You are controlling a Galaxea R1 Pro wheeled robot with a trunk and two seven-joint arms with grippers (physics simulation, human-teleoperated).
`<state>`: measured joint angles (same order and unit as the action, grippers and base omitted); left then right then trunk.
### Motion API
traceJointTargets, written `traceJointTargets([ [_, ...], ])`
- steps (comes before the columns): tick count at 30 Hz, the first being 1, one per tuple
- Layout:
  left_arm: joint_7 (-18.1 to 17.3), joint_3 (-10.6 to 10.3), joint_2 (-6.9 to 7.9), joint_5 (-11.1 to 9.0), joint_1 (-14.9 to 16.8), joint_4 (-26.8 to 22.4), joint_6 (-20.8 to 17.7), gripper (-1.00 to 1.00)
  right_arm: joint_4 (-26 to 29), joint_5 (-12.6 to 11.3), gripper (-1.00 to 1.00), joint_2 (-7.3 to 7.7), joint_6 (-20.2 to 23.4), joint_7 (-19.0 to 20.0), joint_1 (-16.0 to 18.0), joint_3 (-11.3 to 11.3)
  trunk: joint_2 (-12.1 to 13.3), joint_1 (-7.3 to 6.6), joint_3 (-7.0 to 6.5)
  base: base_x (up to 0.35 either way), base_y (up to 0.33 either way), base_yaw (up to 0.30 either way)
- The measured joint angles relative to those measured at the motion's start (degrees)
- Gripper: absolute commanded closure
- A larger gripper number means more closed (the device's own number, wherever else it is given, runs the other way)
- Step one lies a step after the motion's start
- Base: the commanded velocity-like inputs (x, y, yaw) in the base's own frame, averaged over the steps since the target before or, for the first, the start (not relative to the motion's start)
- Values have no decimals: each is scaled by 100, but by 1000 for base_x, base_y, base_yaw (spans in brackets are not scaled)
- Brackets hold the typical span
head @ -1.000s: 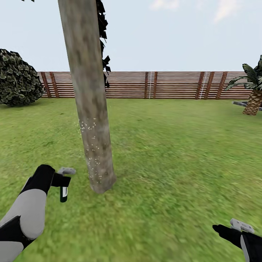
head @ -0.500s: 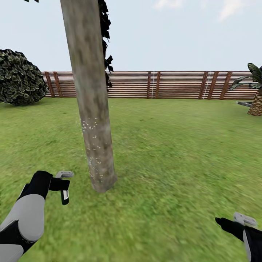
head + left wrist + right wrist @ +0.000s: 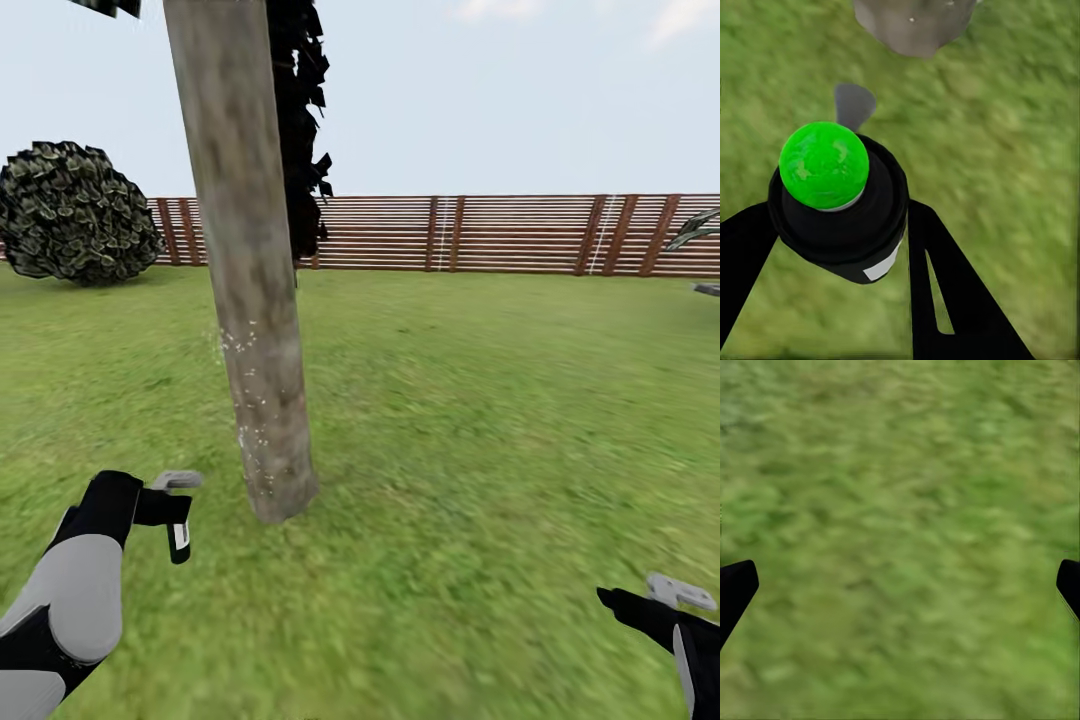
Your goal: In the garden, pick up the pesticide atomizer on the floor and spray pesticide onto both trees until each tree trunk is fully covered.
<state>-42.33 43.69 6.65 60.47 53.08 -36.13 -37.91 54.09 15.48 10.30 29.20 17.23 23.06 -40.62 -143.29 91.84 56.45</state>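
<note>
From the head camera, a thick grey-brown tree trunk [image 3: 255, 290] rises out of the grass [image 3: 480, 420], leaning slightly, with white specks of pesticide [image 3: 252, 395] scattered over its lower bark. Behind it hangs dark blocky foliage [image 3: 300, 120]; a rounded bush [image 3: 75, 212] stands further back at the left, and a brown slatted fence [image 3: 500, 235] closes the lawn. Low at the left, the left gripper [image 3: 172, 505] is clamped on the pesticide atomizer [image 3: 178, 538] — a small black sprayer with a pale strip, hanging downward just beside the trunk's base without touching it. Low at the right, the right gripper [image 3: 672, 598] hangs over bare grass, well apart from the tree; this view does not settle how its fingers stand.

In the left wrist view, the atomizer [image 3: 844, 206] sits between the two black fingers [image 3: 945, 292], showing a bright green ball on its black body and a pale label at one edge. The trunk's foot [image 3: 916, 24] stands on the grass [image 3: 1020, 165] close ahead.

In the right wrist view, the black fingertips [image 3: 735, 589] sit at opposite edges of the picture — spread wide, with nothing between them but blurred grass [image 3: 900, 525].
</note>
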Motion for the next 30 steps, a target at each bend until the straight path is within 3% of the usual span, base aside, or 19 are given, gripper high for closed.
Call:
traceJointTargets([
  [13, 2, 5, -1, 0, 1, 1, 1, 100, 1, 7, -100, 1, 1, 0, 1, 0, 0, 0, 0, 0, -306, 85],
  [30, 0, 5, 0, -9, 0, 0, 0, 100, 0, 5, -100, 0, 0, 0, 2, 0, 0, -1, 0, 21, -309, 249],
])
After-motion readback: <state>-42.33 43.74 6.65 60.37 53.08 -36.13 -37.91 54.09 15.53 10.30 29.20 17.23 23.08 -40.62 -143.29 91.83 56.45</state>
